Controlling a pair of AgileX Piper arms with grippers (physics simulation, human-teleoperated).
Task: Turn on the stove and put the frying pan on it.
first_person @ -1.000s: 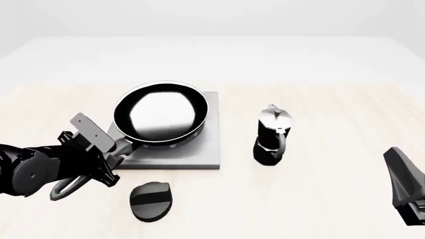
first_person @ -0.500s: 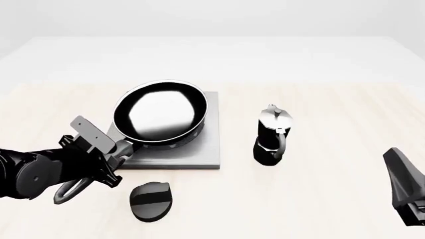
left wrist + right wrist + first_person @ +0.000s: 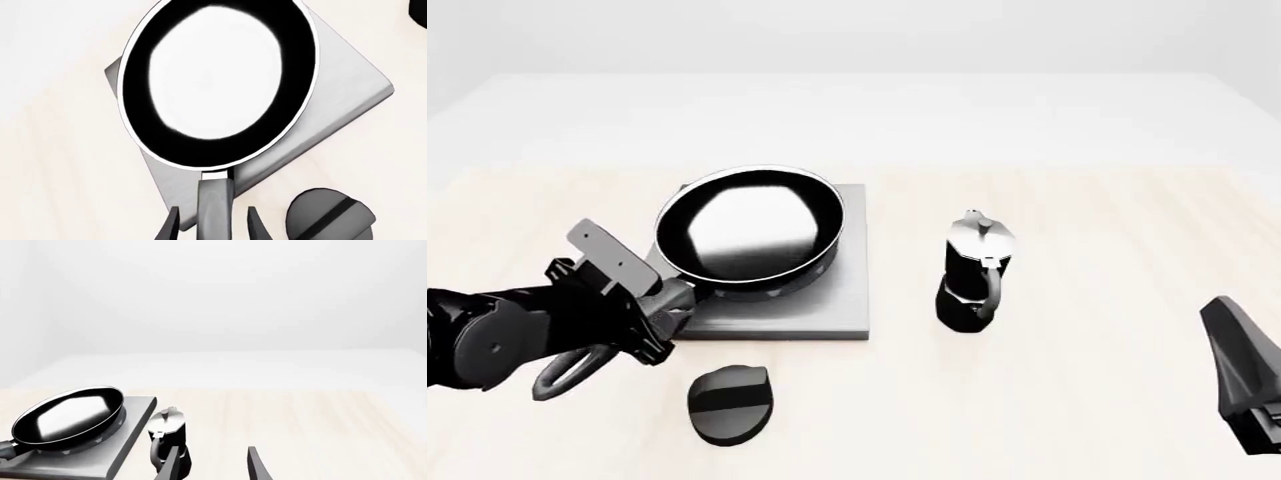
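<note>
The frying pan (image 3: pixel 751 228) sits on the stove (image 3: pixel 827 312), its black bowl over the burner. Its long handle (image 3: pixel 215 205) reaches back over the stove's near left corner. My left gripper (image 3: pixel 665 305) is open. Its fingers (image 3: pixel 171 227) stand on either side of the handle with a small gap on each side. The black oval knob (image 3: pixel 731 402) lies on the table in front of the stove, and it also shows in the left wrist view (image 3: pixel 330 217). My right gripper (image 3: pixel 1238 372) is open and empty at the near right, far from the stove (image 3: pixel 127 440) and pan (image 3: pixel 67 420).
A black-and-silver moka pot (image 3: pixel 974 272) stands upright just right of the stove, between it and my right arm. It shows in the right wrist view (image 3: pixel 167 440) too. The light wooden table (image 3: pixel 1094 220) stretches back and to the right.
My left arm dipped slightly, then rose back along the handle. The pan shifted a little but stays on the stove. The right arm has not moved.
</note>
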